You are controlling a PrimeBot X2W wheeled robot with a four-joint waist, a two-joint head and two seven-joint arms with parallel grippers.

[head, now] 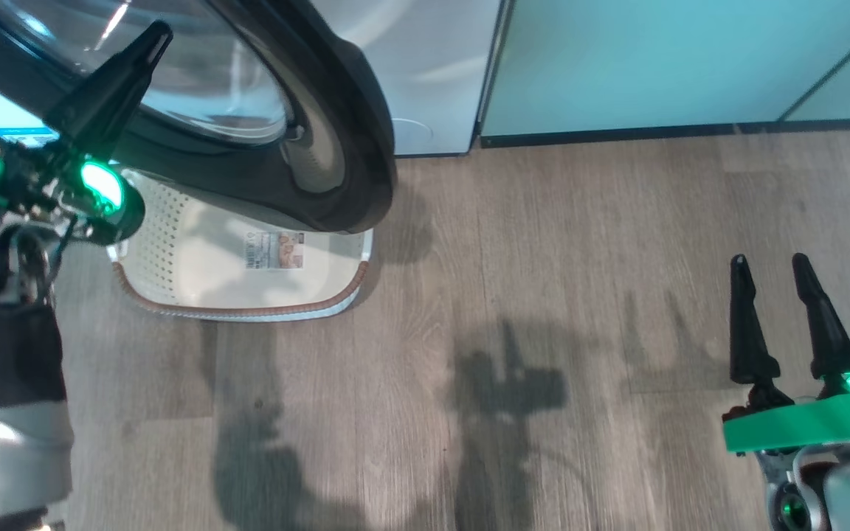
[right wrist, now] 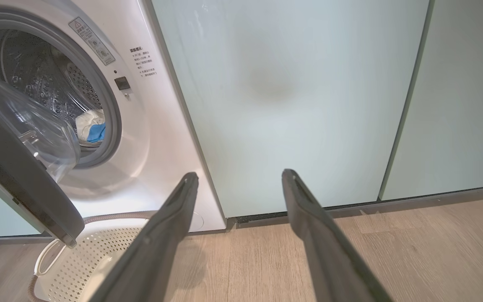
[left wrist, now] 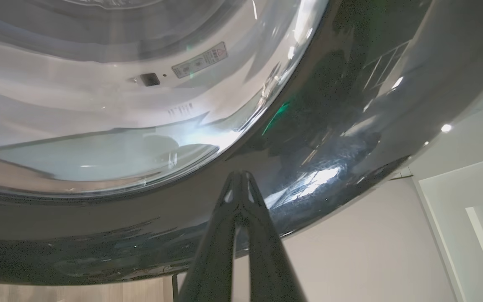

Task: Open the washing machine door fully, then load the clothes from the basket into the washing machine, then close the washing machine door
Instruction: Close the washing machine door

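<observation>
Dark fingers of the left tool (head: 152,40) are pressed together on nothing, their tips close against the glossy black rim of the large round washing machine door (head: 351,133); whether they touch it is unclear. The door stands partly swung out over the small cream perforated plastic basket (head: 248,308) on the grey-brown wooden floor (head: 543,295). The right tool (head: 770,262) hangs well apart, fingers spread wide and empty. Soft pale yellow and blue clothes (right wrist: 90,126) lie inside the big white washing machine (right wrist: 153,138), beside pale green cabinet panels (right wrist: 287,105).
</observation>
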